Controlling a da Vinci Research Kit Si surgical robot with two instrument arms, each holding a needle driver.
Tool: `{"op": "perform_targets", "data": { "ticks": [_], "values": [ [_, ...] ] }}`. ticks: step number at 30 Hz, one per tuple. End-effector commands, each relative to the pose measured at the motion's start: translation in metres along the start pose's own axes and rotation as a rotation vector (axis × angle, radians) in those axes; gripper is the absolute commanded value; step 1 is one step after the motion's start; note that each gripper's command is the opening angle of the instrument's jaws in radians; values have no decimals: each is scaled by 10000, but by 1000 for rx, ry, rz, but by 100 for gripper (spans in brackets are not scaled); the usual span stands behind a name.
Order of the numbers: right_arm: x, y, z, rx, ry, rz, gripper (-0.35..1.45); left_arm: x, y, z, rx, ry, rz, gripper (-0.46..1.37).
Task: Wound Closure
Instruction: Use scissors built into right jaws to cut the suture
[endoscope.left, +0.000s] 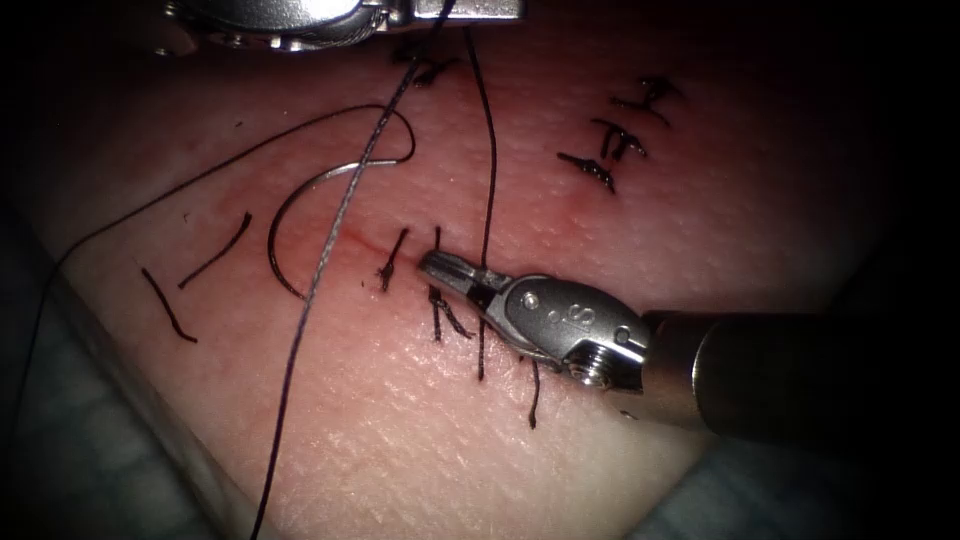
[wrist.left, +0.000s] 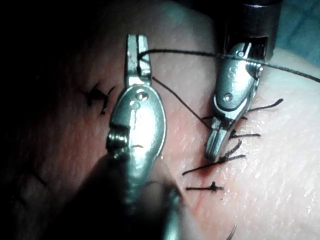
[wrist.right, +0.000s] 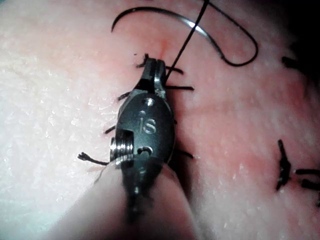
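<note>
My left tool (wrist.left: 136, 47) is up at the far edge of the tissue (endoscope.left: 420, 440), jaws shut on the dark thread (endoscope.left: 330, 240). From there one strand runs down to my right tool (endoscope.left: 437, 264), which rests low over the stitched cut (endoscope.left: 350, 240) with its jaws shut on the thread (wrist.right: 185, 42). The curved needle (endoscope.left: 278, 225) lies flat on the tissue just left of the stitches. Neither tool holds it and it is not in the tissue. The needle's arc (wrist.right: 165, 12) lies just beyond the right tool's jaws (wrist.right: 152, 67). A long strand crosses the needle toward the near edge.
Several tied stitches (endoscope.left: 437, 310) with short tails cross the cut under the right tool. A second row of stitches (endoscope.left: 610, 150) sits far right. Two loose cut thread ends (endoscope.left: 215, 250) lie on the left. The tissue's left edge (endoscope.left: 120, 380) drops to a cloth.
</note>
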Motion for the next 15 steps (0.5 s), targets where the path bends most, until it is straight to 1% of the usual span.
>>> {"op": "perform_targets", "data": {
  "ticks": [1, 2, 5, 6, 7, 9, 12, 15],
  "values": [
    [1, 1, -2, -2, -2, 1, -35, 1, 0, -1, -1, 0, 0, -35],
    [3, 3, -5, 0, -3, 3, -35, 1, 0, -1, -2, 0, 0, -35],
    [7, 11, -12, -6, 38, 7, -35, 1, -1, -3, -3, 1, -1, -35],
    [9, 15, -15, -9, 60, 8, 23, 1, -1, -3, -4, 1, -1, -35],
    [9, 19, -18, -11, 76, 9, 63, 1, -1, -4, -4, 1, -1, -35],
    [10, 28, -25, -5, 81, 11, 95, 1, 0, -4, -1, 2, -1, -35],
    [8, 39, -37, 5, 80, 12, 98, 2, 1, -3, 0, 2, -1, -35],
    [5, 52, -49, -20, 68, 2, 99, 4, 4, -1, -4, 16, -2, -35]
  ]
}}
